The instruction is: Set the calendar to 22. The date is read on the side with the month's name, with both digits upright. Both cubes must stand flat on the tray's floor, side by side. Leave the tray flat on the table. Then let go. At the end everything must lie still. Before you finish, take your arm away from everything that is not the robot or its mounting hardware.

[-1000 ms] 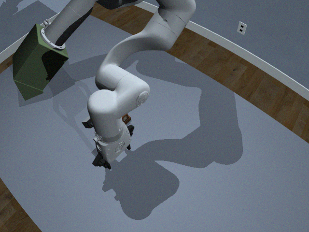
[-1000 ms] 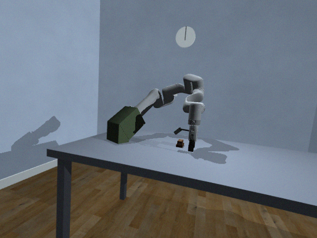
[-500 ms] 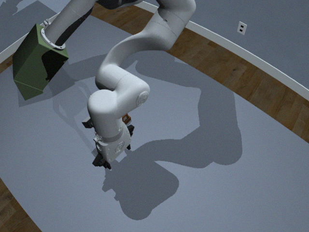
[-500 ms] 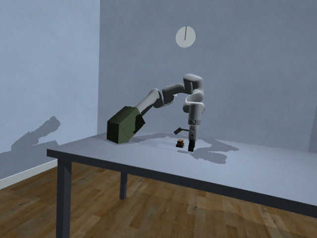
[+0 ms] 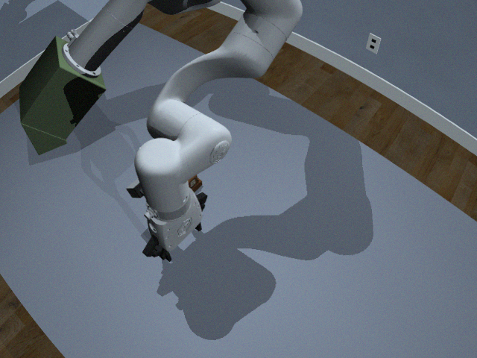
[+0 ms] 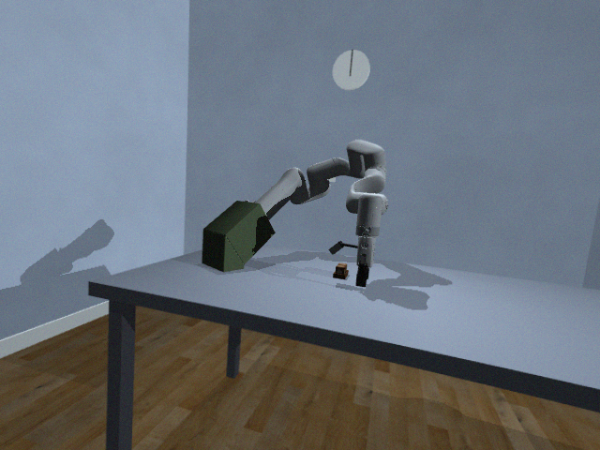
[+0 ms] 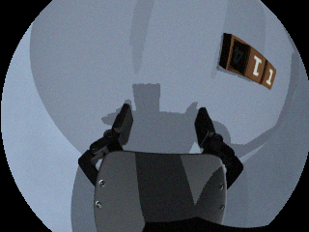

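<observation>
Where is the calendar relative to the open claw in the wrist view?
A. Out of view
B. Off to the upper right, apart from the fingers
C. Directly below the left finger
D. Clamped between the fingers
B: the calendar lies apart from the open, empty claw.

The calendar [image 7: 247, 61] stands on the table [image 6: 436, 309], just beside the gripper [image 7: 161, 126] and apart from its fingers. The arm's base block [image 6: 232, 239] sits at the table's far left corner, well apart from the calendar.
</observation>
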Motion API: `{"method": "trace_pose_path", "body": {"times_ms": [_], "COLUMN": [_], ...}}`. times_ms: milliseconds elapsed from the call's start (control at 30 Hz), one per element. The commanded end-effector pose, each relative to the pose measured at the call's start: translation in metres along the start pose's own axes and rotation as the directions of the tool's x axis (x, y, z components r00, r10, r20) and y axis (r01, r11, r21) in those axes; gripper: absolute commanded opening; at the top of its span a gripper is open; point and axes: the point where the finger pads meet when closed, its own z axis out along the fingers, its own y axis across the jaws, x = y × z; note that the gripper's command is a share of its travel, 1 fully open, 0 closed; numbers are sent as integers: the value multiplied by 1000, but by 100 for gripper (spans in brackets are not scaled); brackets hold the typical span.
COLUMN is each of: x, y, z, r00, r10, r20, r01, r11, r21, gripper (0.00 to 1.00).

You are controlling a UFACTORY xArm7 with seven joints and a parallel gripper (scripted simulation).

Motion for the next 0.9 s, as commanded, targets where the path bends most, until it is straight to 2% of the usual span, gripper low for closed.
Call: {"method": "trace_pose_path", "body": {"times_ms": [0, 367, 567, 867], "x": [-1, -1, -1, -1], "y": [-2, -2, -1, -1], "z": [-2, -6, -19, -56], "r00": [1000, 1000, 1000, 1000], "r10": [0, 0, 0, 0], "r20": [3, 3, 3, 3], "r01": [0, 0, 0, 0], "r11": [1000, 1000, 1000, 1000], "r21": [4, 4, 4, 4], "gripper": [100, 100, 100, 100]}}
